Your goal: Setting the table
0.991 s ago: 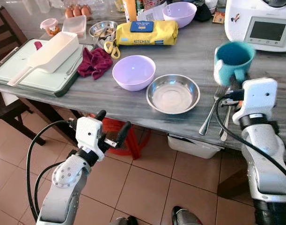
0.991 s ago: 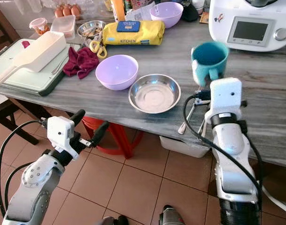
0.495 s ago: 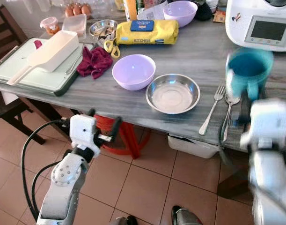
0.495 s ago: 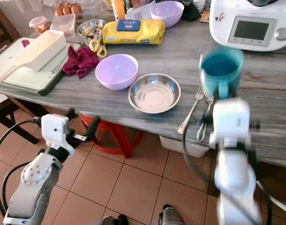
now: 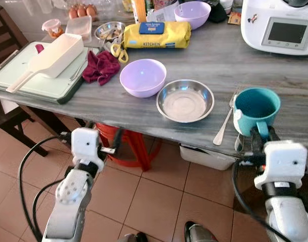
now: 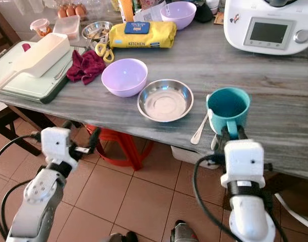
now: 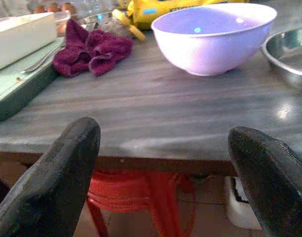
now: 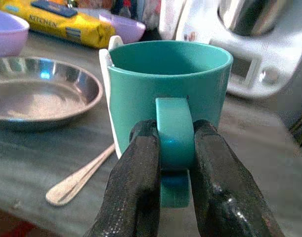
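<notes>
The mug (image 5: pixel 256 109) is lower and nearer the table (image 5: pixel 204 60) edge than half a second ago, right gripper (image 8: pixel 174 148) pinching its handle, a rigid, probably slick grip point, while the left gripper (image 7: pixel 160 158) hangs wide open holding nothing.

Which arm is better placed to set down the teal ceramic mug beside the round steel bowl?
Right. The right gripper already pinches the teal ceramic mug by its handle, close to the round steel bowl. The left gripper hangs open in front of the table edge.
</notes>
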